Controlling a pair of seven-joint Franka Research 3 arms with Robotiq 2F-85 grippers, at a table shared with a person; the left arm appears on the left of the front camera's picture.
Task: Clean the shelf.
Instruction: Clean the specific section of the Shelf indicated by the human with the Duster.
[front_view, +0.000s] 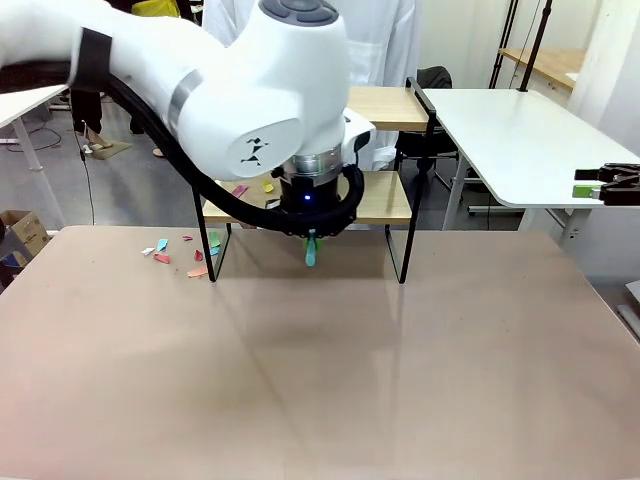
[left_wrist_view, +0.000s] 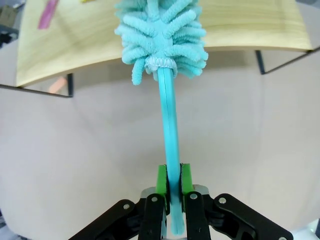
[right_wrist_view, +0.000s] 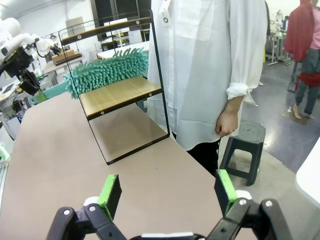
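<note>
Ahead of the left claw (left_wrist_view: 171, 172), the duster (left_wrist_view: 162, 35) reaches over the lower board of the shelf (left_wrist_view: 250, 25); scraps (front_view: 185, 255) lie on the counter (front_view: 320, 380) to the claw's left.

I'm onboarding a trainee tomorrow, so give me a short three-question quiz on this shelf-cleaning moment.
1. True or false: the right pincer is shut on the fluffy turquoise chenille duster.
2. What grips the duster's handle? A) the right pincer B) the left pincer C) neither pincer
3. On which board of the black-framed, two-tier wooden shelf is the duster's head?
Key: 1 false, it stands open and empty; 2 B; 3 the lower board.
</note>
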